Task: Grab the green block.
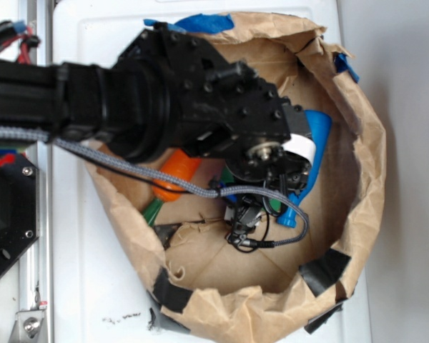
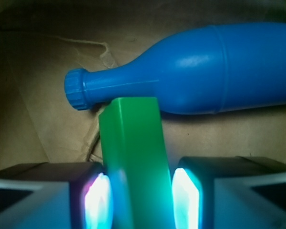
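The green block [image 2: 133, 157] is a smooth flat green bar lying lengthwise between my gripper's [image 2: 138, 198] two glowing pads, which press against its sides. Its far end reaches the neck of the blue bottle [image 2: 205, 71], which lies on its side across the top of the wrist view. In the exterior view my gripper [image 1: 269, 209] is low inside the brown paper bag [image 1: 368, 150]. Only a sliver of the green block [image 1: 275, 206] shows there, under the black wrist.
An orange carrot [image 1: 177, 174] with a dark green stem tip [image 1: 151, 211] lies left of the gripper. The blue bottle [image 1: 316, 136] lies on the right. The bag's crumpled taped walls surround everything. My arm and its grey cable [image 1: 129, 170] cross from the left.
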`<state>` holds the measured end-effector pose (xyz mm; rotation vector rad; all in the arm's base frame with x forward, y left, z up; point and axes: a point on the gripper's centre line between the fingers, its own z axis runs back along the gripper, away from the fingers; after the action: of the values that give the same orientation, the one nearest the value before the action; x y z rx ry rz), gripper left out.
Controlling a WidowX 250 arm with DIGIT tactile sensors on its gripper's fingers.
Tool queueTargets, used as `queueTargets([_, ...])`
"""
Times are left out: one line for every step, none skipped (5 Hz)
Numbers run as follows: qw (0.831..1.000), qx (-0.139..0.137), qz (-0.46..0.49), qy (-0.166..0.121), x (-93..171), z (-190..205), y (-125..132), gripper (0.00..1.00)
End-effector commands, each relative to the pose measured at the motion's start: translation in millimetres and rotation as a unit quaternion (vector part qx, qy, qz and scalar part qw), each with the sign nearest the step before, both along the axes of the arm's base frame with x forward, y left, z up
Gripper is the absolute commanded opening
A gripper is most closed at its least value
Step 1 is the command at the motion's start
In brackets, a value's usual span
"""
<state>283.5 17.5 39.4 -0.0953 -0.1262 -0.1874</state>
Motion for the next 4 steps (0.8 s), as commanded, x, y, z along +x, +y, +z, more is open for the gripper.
queueTargets([0.994, 0.003, 0.108, 0.005, -9.4, 63.5, 10.1, 0.00])
queueTargets([0.986, -0.001, 0.166, 0.017, -22.1, 96.3, 13.8, 0.00])
queueTargets([0.974, 0.011, 0.224, 0.026, -38.2, 124.5, 19.8, 0.00])
queueTargets([0.969, 0.021, 0.245, 0.025, -45.2, 134.6, 19.6, 0.00])
